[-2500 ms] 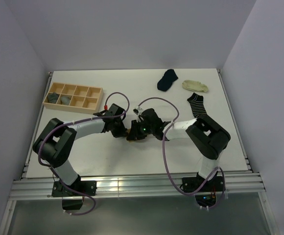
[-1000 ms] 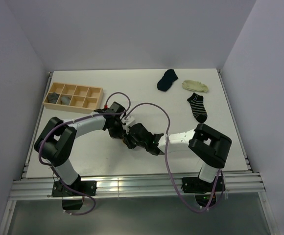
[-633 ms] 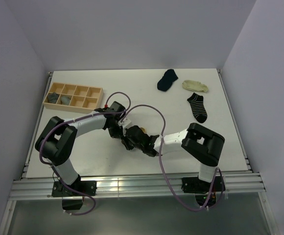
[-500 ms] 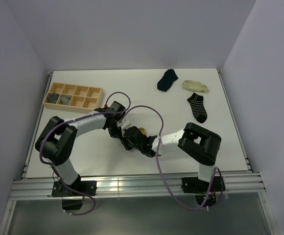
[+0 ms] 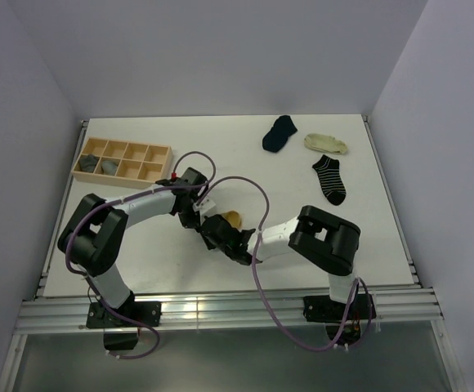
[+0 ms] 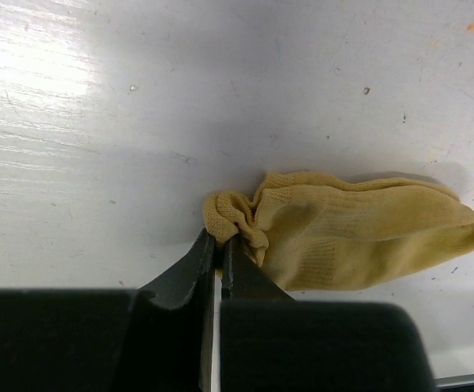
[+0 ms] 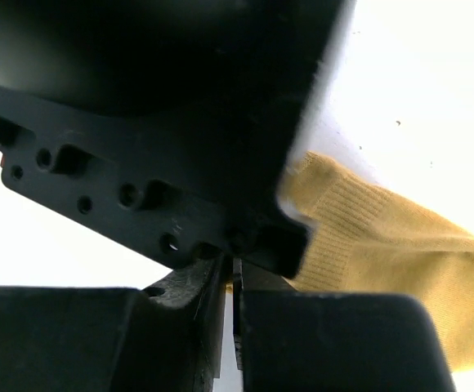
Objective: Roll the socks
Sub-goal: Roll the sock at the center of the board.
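Left wrist view: L gripper (image 6: 219,241) fingers clamped on bunched cuff of mustard sock (image 6: 351,237), body trailing to 3 o'clock, mid-table. R gripper (image 7: 233,273) fingers nearly together at same cuff; hold unconfirmed. Rec: firm L pinch, roll cuff tight, avoid gripper clash.

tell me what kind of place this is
Probably a robotics lab test cell, not a home: a white table boxed in by plain walls, left arm and right arm mounted on an aluminium rail, a yellow sock and wooden compartment tray as props.
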